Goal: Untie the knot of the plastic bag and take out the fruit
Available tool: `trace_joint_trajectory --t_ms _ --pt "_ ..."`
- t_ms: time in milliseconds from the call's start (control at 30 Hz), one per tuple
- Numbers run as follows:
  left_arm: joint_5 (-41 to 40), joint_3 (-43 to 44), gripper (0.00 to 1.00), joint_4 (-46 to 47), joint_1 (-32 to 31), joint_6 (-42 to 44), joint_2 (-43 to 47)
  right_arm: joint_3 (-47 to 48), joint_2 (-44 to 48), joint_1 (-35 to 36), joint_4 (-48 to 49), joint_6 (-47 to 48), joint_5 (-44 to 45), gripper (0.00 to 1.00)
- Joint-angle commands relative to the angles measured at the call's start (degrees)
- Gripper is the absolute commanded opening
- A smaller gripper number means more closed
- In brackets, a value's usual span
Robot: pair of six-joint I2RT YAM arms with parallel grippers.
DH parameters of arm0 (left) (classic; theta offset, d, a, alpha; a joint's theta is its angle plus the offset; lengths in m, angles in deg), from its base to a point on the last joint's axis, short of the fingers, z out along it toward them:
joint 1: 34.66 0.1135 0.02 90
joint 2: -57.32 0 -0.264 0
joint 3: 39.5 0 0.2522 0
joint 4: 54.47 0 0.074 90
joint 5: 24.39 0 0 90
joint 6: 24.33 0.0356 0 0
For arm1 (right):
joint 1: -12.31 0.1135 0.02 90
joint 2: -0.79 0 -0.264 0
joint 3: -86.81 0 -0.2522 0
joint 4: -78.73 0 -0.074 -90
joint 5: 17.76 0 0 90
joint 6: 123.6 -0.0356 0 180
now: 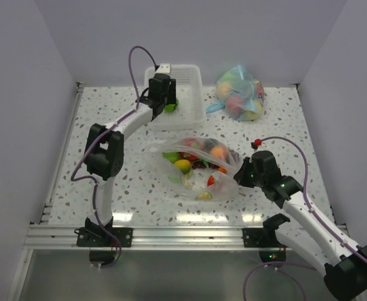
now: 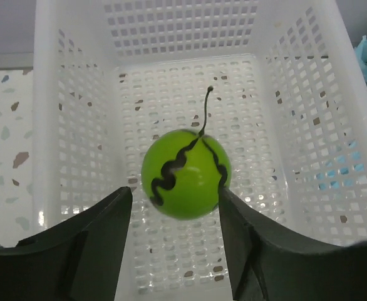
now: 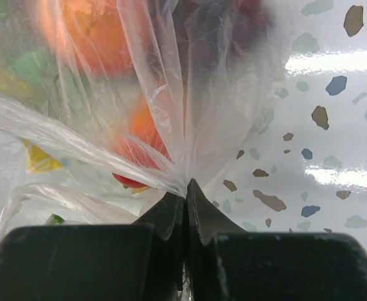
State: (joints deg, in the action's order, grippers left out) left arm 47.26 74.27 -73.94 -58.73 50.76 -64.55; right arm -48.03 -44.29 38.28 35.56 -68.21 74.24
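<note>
Plastic bag (image 3: 152,94) film is clamped between the fully closed fingers of the right gripper (image 3: 185,188) and gathers to a tight pleat at the tips. Judgement: this hold anchors the bag's right side, so the mouth is held up and open for pieces to be lifted out. Beyond the pinch, fruit (image 1: 218,152) lies inside the bag, which rests on the speckled table (image 3: 309,125) between the two arms. No tied knot can be made out in any view; the neck appears already loosened.

Left gripper (image 2: 175,190) hangs over the white basket (image 2: 42,125) at the far edge of the table, its fingers spread wide and gripping nothing. A green ball (image 2: 185,174) with a dark stem shows between and beyond the tips. Whether it rests on the basket floor or is mid-drop cannot be told. Judgement: one piece is being delivered; most are not yet removed.
</note>
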Motion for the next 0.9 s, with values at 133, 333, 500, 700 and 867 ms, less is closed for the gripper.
trace_joint_trajectory --t_ms 133,333,500,700,867 --pt "1.12 -8.06 0.92 1.85 -0.35 1.21 16.2 4.2 0.61 0.04 -1.97 2.88 1.69 0.0" --pt "1.83 -16.15 1.0 -4.3 -5.87 3.66 29.56 5.43 -0.01 0.13 -2.23 4.64 2.66 0.0" --pt "0.07 -21.51 1.0 -12.81 -14.58 5.78 39.32 4.99 0.08 0.04 -2.23 5.96 3.1 0.0" --pt "-2.57 -25.21 1.0 -23.35 -28.54 2.36 46.19 2.62 0.69 0.04 -1.53 5.17 2.75 0.0" --pt "-2.74 -25.91 0.97 -29.69 -37.35 -1.08 44.53 0.77 1.13 0.04 -0.74 4.11 1.78 0.0"
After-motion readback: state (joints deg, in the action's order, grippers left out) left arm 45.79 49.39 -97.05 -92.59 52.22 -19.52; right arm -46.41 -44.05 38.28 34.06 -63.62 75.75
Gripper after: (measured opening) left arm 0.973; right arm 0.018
